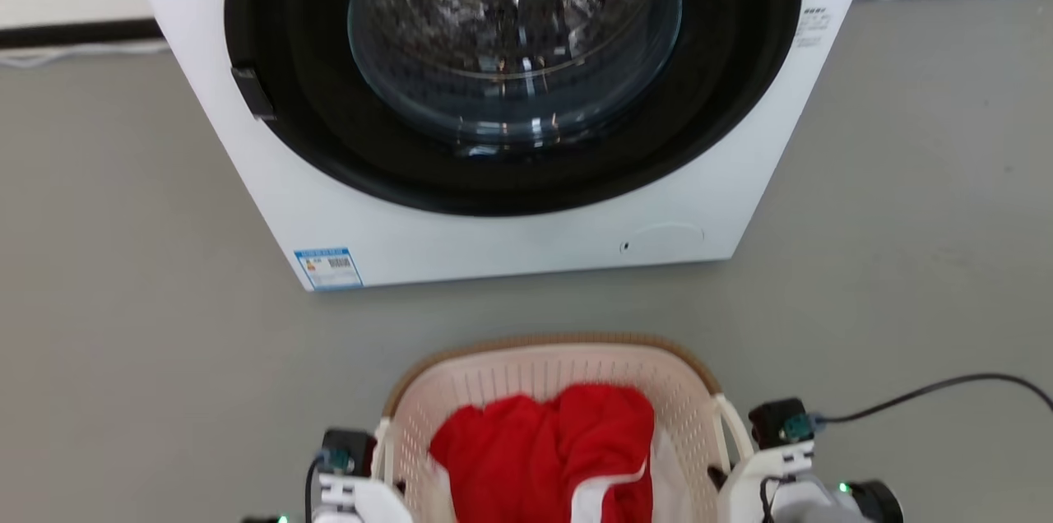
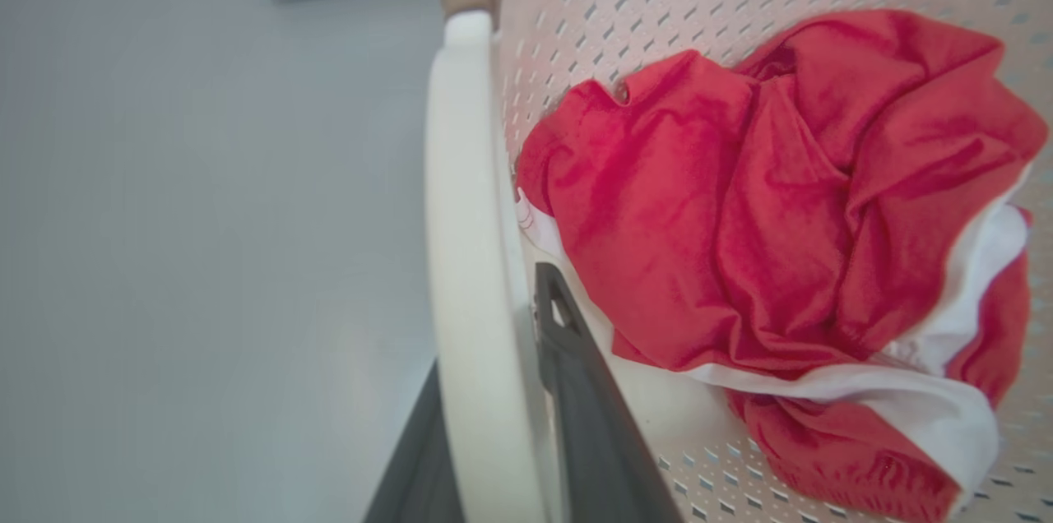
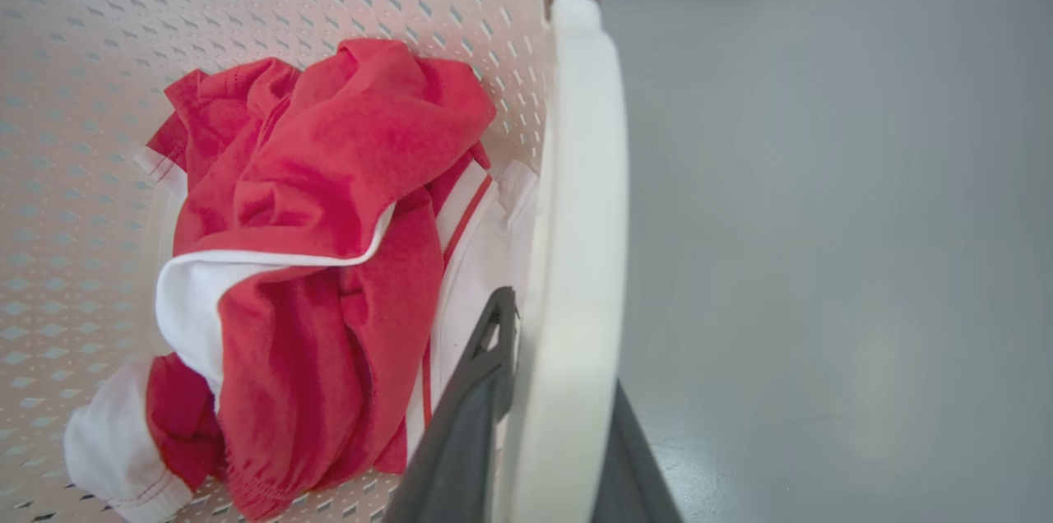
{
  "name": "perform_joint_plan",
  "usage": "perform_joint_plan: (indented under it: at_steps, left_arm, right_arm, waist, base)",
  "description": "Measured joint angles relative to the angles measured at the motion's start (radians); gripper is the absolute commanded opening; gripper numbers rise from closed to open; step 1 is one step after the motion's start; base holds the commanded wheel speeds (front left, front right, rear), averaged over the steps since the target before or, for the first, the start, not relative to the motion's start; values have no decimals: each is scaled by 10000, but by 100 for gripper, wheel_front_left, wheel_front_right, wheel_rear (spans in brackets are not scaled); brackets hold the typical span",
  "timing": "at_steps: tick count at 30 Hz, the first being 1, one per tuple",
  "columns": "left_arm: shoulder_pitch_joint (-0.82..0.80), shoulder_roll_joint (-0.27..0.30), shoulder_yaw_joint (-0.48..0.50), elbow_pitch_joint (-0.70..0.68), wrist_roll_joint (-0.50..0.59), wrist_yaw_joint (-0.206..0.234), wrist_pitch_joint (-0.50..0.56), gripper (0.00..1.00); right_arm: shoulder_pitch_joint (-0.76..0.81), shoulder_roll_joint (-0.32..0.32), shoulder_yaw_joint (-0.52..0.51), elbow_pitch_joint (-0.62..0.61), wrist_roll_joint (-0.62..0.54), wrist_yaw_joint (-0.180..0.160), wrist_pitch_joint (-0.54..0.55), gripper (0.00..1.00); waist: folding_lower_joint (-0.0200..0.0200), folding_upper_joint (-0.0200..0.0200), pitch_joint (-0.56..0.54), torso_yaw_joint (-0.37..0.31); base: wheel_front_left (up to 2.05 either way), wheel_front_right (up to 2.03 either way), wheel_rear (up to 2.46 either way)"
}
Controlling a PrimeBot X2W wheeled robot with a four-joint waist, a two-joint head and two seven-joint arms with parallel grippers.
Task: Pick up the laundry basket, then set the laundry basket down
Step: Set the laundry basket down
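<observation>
A white washer [image 1: 510, 252] with its dark round door stands on the grey floor [image 1: 123, 260] ahead of me. A black cable [image 1: 930, 386] trails off to my right. The laundry basket [image 1: 543, 346] sits between my arms, short of the washer, with red and white clothes [image 1: 551, 449] inside. My left pincer [image 2: 494, 334] is closed narrowly on the left handle [image 2: 461, 219], one finger inside the basket and one outside. My right pincer [image 3: 568, 350] grips the right handle [image 3: 584, 178] the same way.

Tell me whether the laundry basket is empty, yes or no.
No, a crumpled red and white garment lies inside the laundry basket.
</observation>
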Motion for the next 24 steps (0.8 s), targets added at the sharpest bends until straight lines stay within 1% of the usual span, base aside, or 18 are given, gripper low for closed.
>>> perform_joint_plan:
  at_steps: [4, 11, 23, 24]
  left_arm:
    - [-473, 2, 2, 67, 2, 0, -58, 0]
    - [-1881, 105, 33, 138, 105, 0, -324, 0]
    - [-4349, 420, 370, -148, 384, 73, -640, 0]
    - [-4660, 456, 587, -270, 382, 71, -644, 0]
  right_arm:
    - [-339, -13, -6, -2, 0, 0, -217, 0]
    - [-1492, -36, -71, 29, -113, -2, -890, 0]
    - [-4056, -25, -376, 493, -688, -2, -1829, 0]
    - [-4443, -25, -489, 596, -732, 0, -1925, 0]
  waist:
    - [0, 0, 398, 28]
    - [0, 0, 1657, 141]
    - [0, 0, 4525, 395]
    - [0, -1, 5000, 421]
  base:
    - [0, 0, 0]
    - [0, 0, 0]
    - [0, 0, 0]
    - [0, 0, 0]
